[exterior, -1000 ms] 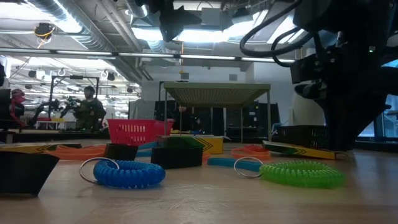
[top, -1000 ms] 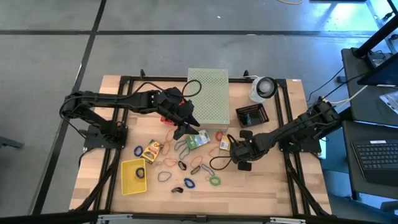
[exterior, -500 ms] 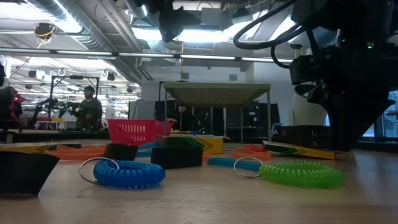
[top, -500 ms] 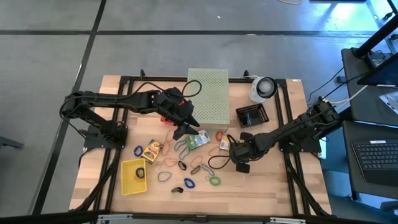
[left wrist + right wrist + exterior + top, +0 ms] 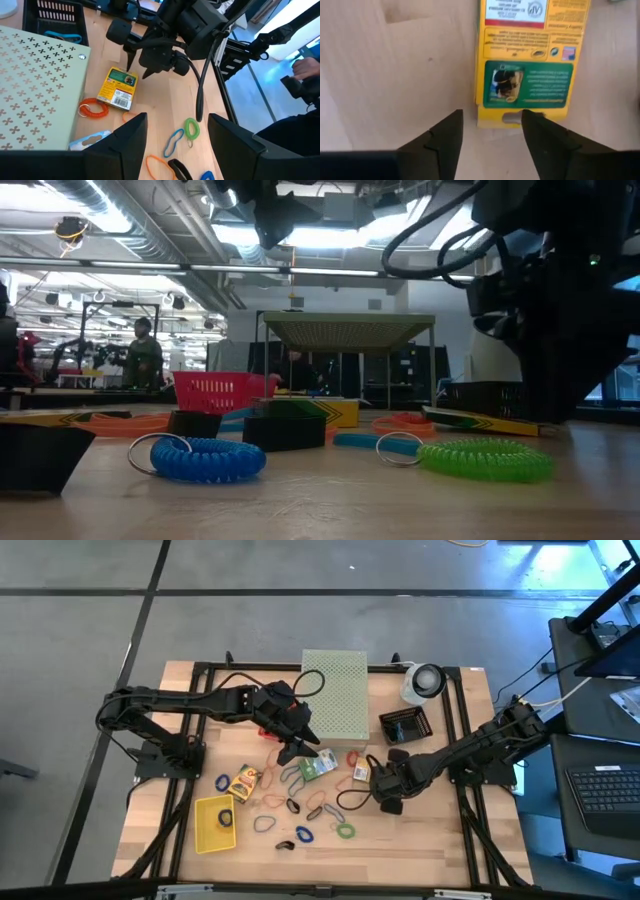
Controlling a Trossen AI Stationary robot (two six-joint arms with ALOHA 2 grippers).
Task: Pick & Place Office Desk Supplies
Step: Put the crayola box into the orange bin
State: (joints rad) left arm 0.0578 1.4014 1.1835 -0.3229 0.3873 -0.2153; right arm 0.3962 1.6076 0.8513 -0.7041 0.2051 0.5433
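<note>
Your right gripper (image 5: 377, 780) sits low over the wooden table (image 5: 430, 840), right of centre in the high view; its two dark fingers (image 5: 445, 137) are spread apart and hold nothing; the yellow-and-green card box with a printed label (image 5: 525, 60) lies flat on the wood just ahead of the fingertips, its near edge lined up with the gap between them; whether a fingertip touches the card cannot be told. In the left wrist view the same box (image 5: 118, 87) lies just beside a coiled orange-red rubber loop (image 5: 93, 109), near the edge of the large pale green perforated box (image 5: 35, 85).

Your left gripper (image 5: 296, 748) is raised above the table centre, just beside the near edge of the perforated box; its fingers (image 5: 127, 132) stand wide apart and empty.

Note the remaining supplies: a second yellow-and-green card box (image 5: 243, 780) lies left of centre; a third, mostly green (image 5: 320, 765), lies under the left gripper; blue, green and orange band loops are scattered across the middle of the table; a coiled blue loop (image 5: 205, 458) and a coiled green loop (image 5: 480, 460) lie nearest the low camera; a shallow yellow tray (image 5: 213, 823) stands at the near left; a small black mesh basket (image 5: 405, 726) stands beside the perforated box.
</note>
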